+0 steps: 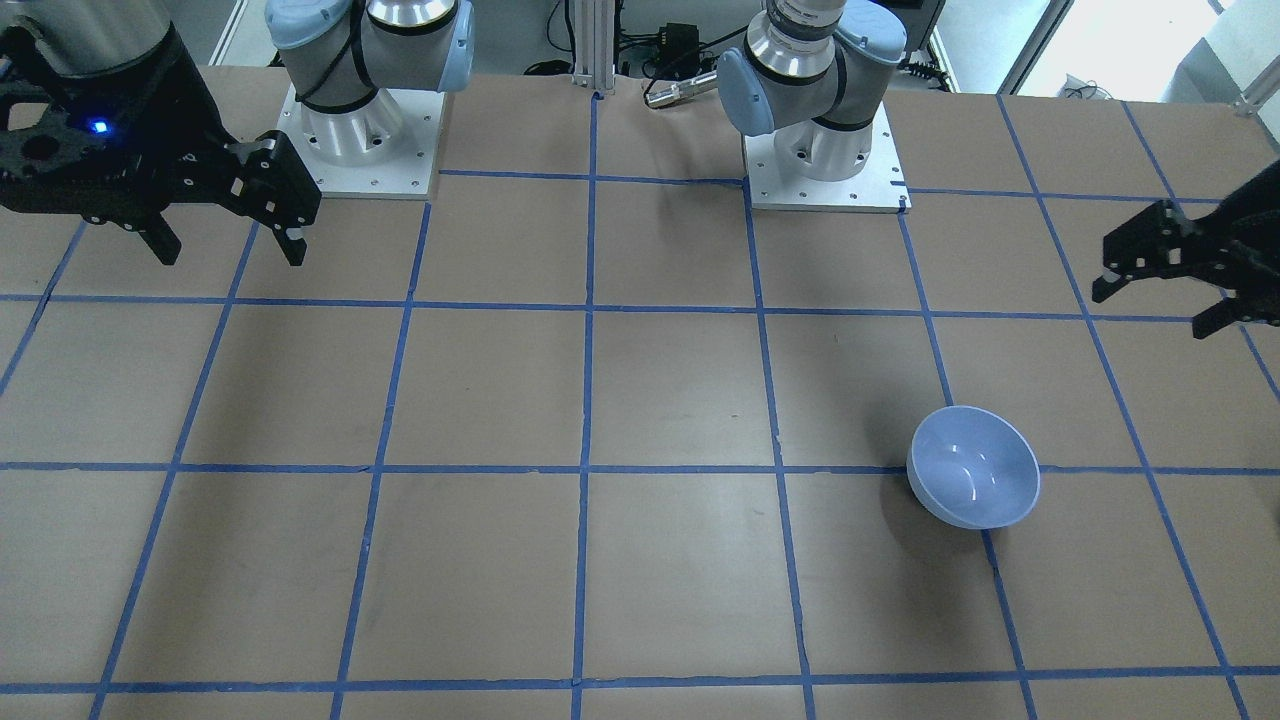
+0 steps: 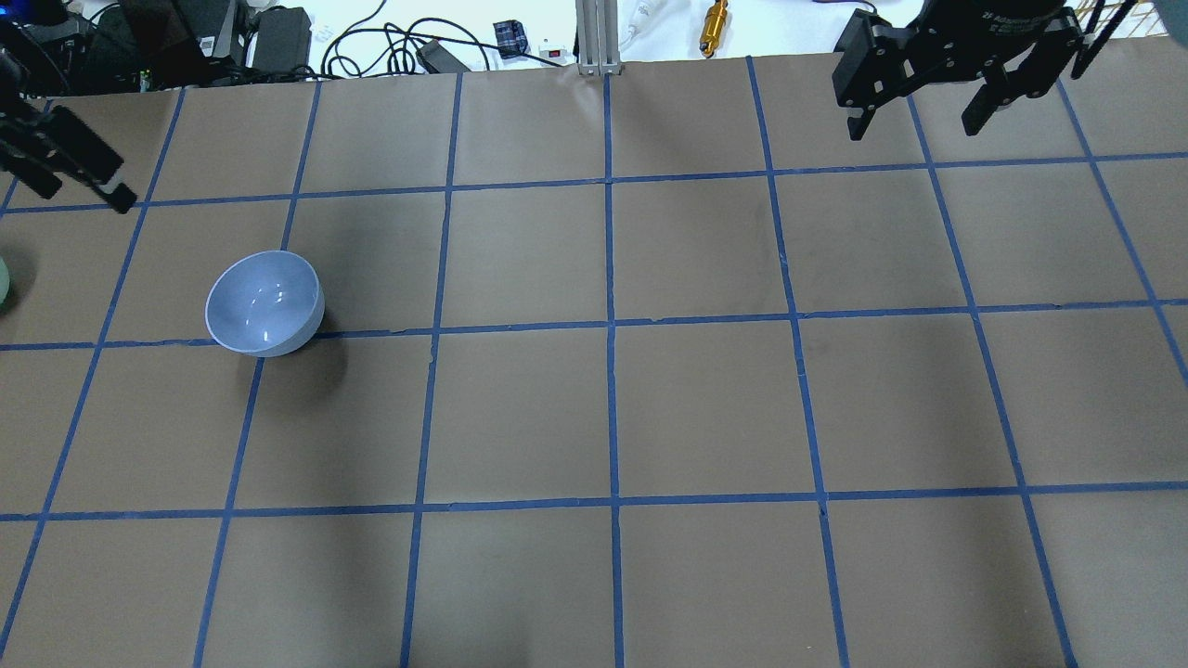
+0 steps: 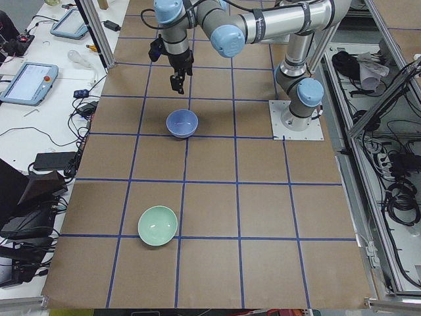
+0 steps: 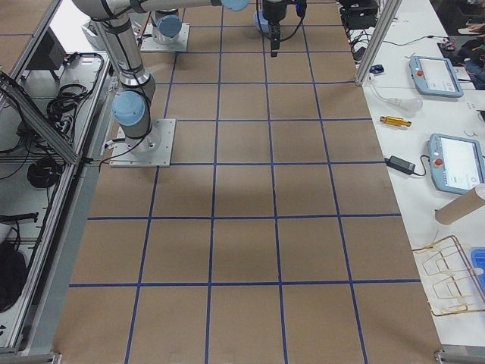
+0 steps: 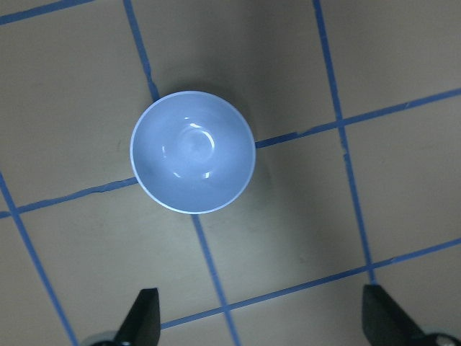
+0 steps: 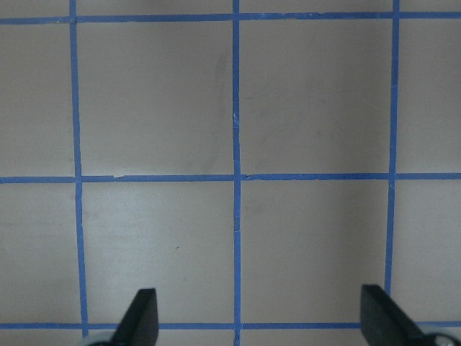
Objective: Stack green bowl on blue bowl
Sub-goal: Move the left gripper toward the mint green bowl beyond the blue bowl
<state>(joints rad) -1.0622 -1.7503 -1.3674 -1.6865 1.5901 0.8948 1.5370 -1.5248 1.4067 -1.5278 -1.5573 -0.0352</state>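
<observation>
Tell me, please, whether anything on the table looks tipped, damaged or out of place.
Nothing stands out: the blue bowl and the green bowl sit upright, empty and apart, with the left gripper and right gripper open.

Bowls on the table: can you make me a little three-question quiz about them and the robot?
1. Yes or no: is the green bowl touching the blue bowl?
2. Pick one: the camera on the left gripper shows A) the blue bowl, B) the green bowl, C) both bowls.
3. Fill in: the right gripper is ____ and holds nothing.

Key: 1. No, they sit apart. 2. A. 3. open.
</observation>
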